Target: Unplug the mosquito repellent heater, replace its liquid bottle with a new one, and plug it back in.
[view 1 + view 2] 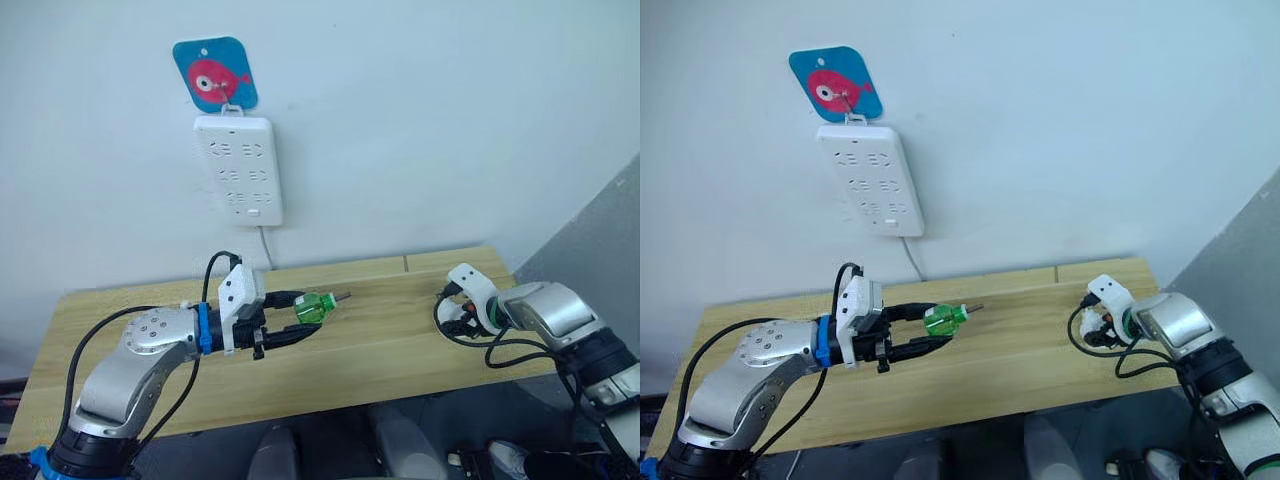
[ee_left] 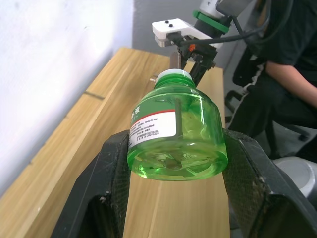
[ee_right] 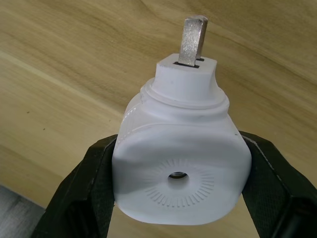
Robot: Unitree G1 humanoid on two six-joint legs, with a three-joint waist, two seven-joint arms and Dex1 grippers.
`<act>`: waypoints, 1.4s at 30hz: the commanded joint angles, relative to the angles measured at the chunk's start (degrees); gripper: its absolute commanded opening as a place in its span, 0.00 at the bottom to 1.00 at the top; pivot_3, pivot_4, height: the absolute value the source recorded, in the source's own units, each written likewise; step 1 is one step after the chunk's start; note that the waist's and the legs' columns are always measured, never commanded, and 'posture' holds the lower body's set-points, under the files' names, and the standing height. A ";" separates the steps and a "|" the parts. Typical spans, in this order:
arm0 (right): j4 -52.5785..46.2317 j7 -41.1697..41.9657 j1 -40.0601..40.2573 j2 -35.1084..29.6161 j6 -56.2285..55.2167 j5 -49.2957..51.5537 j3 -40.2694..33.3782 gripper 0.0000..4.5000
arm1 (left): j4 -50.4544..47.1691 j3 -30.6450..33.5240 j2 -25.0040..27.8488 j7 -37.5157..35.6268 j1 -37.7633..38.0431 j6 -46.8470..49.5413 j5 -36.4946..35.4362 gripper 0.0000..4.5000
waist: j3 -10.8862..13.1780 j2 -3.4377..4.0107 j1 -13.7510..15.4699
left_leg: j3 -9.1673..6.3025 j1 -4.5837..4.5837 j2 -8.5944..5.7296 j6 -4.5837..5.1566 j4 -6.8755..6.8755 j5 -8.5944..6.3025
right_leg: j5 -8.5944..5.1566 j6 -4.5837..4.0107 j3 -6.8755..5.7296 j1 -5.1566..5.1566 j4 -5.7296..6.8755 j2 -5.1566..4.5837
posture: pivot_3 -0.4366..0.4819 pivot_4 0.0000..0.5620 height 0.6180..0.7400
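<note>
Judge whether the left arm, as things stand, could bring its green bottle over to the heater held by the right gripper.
Probably yes. The left gripper is shut on the green bottle, the right gripper on the heater, and only bare table lies between them.

A white power strip [image 1: 239, 168] hangs on the wall under a blue fish hook [image 1: 214, 74] — above the wooden table [image 1: 390, 340].
</note>
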 commanded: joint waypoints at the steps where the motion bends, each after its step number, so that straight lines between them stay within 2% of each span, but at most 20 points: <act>1: 0.35 1.94 -0.82 0.46 1.62 -1.36 0.47 0.67 | -3.38 0.07 -0.41 0.67 0.97 -1.94 0.51 0.51 | 0.13 0.01 0.39 | -0.01 -0.02 0.00 0.00 -0.01 0.00 | 0.00 0.00 -0.02 -0.01 -0.01 0.00 | 0.42 0.40 0.97; 8: 1.38 2.05 -1.65 2.29 2.98 -3.80 0.19 0.67 | -4.42 -0.71 -0.95 1.48 2.33 -3.39 1.80 0.51 | 0.51 -0.11 1.55 | 0.00 -0.02 0.00 0.01 0.02 -0.01 | 0.00 0.01 -0.01 -0.02 -0.02 -0.02 | 0.43 0.40 0.97; 12: 1.24 1.47 -1.86 3.34 4.19 -4.28 -1.77 0.98 | -4.20 -1.00 -1.52 2.06 1.22 -3.25 1.76 0.51 | 0.69 -0.23 1.57 | 0.01 -0.02 0.00 0.00 0.04 -0.01 | 0.01 0.02 -0.01 -0.01 -0.02 -0.02 | 0.42 0.39 0.97; 16: -2.97 0.86 -1.39 2.81 7.92 -2.68 -6.49 1.00 | -2.92 -1.47 -2.39 2.42 -0.61 -2.98 1.86 0.51 | 0.72 -0.22 1.63 | -0.01 -0.05 -0.01 0.00 0.02 -0.01 | 0.01 0.02 -0.02 -0.02 -0.03 -0.04 | 0.38 0.35 0.97; 19: -11.10 1.39 0.61 -0.07 9.05 -1.23 -11.24 1.00 | -1.10 -1.84 -3.89 2.69 -2.16 -4.27 2.26 0.51 | 0.71 -0.20 1.61 | -0.01 -0.08 -0.02 0.00 0.02 -0.01 | 0.02 0.02 -0.04 -0.03 -0.06 -0.06 | 0.36 0.34 0.97; 22: -22.34 3.46 3.50 -1.31 12.97 4.53 -19.35 1.00 | 1.32 -1.54 -6.65 4.26 -3.38 -6.68 3.28 0.51 | 0.68 -0.19 1.51 | -0.03 -0.11 -0.02 0.00 0.01 -0.01 | 0.02 0.03 -0.08 -0.03 -0.10 -0.07 | 0.32 0.31 0.97; 25: -34.74 5.47 7.58 0.47 16.48 12.19 -29.91 1.00 | 3.41 -1.68 -10.31 6.76 -4.36 -9.76 4.69 0.51 | 0.66 -0.22 1.36 | -0.10 -0.16 -0.01 0.00 0.01 -0.01 | 0.02 0.03 -0.16 -0.03 -0.14 -0.08 | 0.29 0.30 0.97; 28: -43.00 4.09 10.26 7.73 18.84 18.48 -39.21 1.00 | 3.97 -1.99 -13.73 9.48 -4.97 -12.35 5.89 0.51 | 0.60 -0.28 1.01 | -0.16 -0.23 -0.01 0.00 0.03 -0.01 | 0.04 0.05 -0.20 -0.03 -0.20 -0.08 | 0.26 0.30 0.97; 32: -49.07 -1.42 12.31 22.71 17.02 24.82 -47.87 1.00 | 3.54 -2.48 -15.91 10.97 -4.94 -14.92 7.14 0.51 | 0.54 -0.29 -0.28 | -0.16 -0.24 0.00 -0.01 0.05 0.00 | 0.09 0.13 -0.18 -0.01 -0.20 -0.07 | 0.22 0.29 0.97; 34: -49.65 -5.73 11.02 31.49 22.99 27.24 -51.23 1.00 | 3.28 -2.50 -16.60 11.58 -4.78 -16.24 7.59 0.51 | 0.44 -0.30 -0.76 | -0.10 -0.24 -0.02 -0.02 0.08 0.00 | 0.12 0.18 -0.12 -0.01 -0.20 -0.07 | 0.22 0.28 0.97; 37: -50.19 -12.36 9.24 42.82 25.44 28.16 -53.06 1.00 | 2.71 -3.17 -17.07 11.78 -4.78 -16.85 7.77 0.51 | 0.28 -0.23 -1.78 | -0.04 -0.22 -0.02 -0.04 0.09 0.01 | 0.16 0.21 -0.04 -0.01 -0.17 -0.07 | 0.22 0.28 0.97; 39: -49.41 -15.68 8.43 47.42 25.60 27.47 -52.61 1.00 | 2.30 -3.32 -17.58 12.61 -5.05 -16.80 7.93 0.51 | 0.20 -0.14 -2.24 | -0.02 -0.19 -0.03 -0.04 0.08 0.01 | 0.15 0.21 -0.02 -0.02 -0.13 -0.07 | 0.22 0.27 0.97; 42: -47.72 -18.87 7.82 51.02 24.45 27.22 -51.77 1.00 | 1.95 -3.69 -17.96 13.36 -5.43 -17.27 8.33 0.51 | -0.12 -0.13 -2.96 | -0.01 -0.18 -0.03 -0.04 0.06 0.01 | 0.15 0.21 0.00 -0.03 -0.13 -0.07 | 0.23 0.27 0.97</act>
